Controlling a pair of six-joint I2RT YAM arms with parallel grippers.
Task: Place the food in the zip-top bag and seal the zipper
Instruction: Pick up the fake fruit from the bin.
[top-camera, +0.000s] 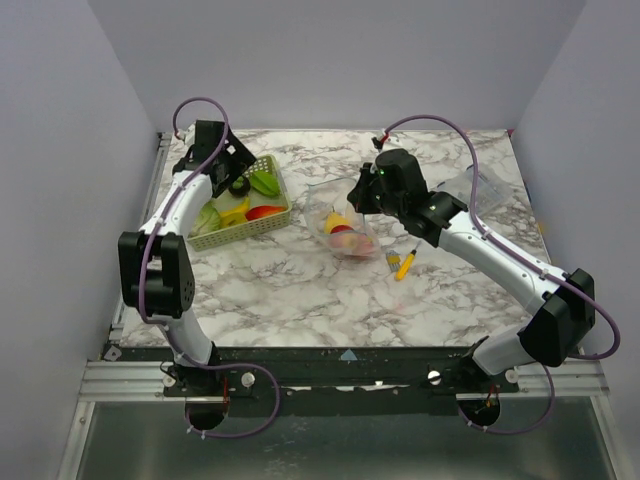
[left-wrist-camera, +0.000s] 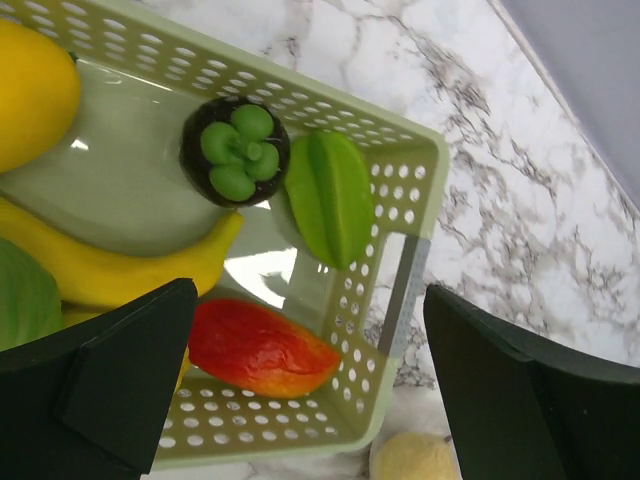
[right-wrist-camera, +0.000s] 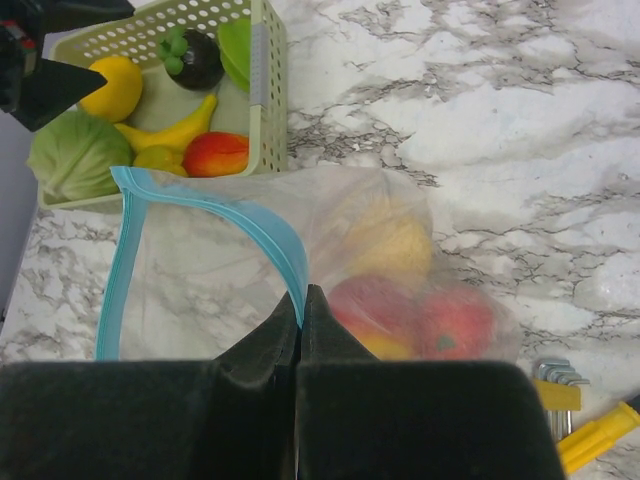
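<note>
**Left jaws wide over the basket, right pinching the bag mouth**

Left side: your left gripper (left-wrist-camera: 310, 375) hangs over the pale green perforated plastic basket (left-wrist-camera: 400, 180). Its fingers are spread wide, with nothing between them. Under it in the basket lie a glossy red-orange toy fruit (left-wrist-camera: 262, 348), a yellow toy banana (left-wrist-camera: 120, 265), a green ribbed star fruit (left-wrist-camera: 330, 200) and a dark round fruit with a green clover top (left-wrist-camera: 235, 150). A yellow lemon-like piece (left-wrist-camera: 30, 90) and a green toy cabbage (right-wrist-camera: 75, 155) fill the basket's other end.

Centre: the clear soft zip-top bag (right-wrist-camera: 200, 260) lies on the marble-patterned table (top-camera: 300, 300), just beside the basket, mouth toward it. Your right gripper (right-wrist-camera: 300, 305) is closed, pinching the light-blue zipper strip (right-wrist-camera: 255, 222). The strip arcs up to the fingers and the mouth stands open. Inside, at the closed end, sit two red toy pieces (right-wrist-camera: 430, 320) and a pale yellow toy piece (right-wrist-camera: 395, 240).

Right side: a thin yellow stick with a black tip (top-camera: 405, 265) and small metal hex keys (right-wrist-camera: 555, 372) lie on the table near the bag.
</note>
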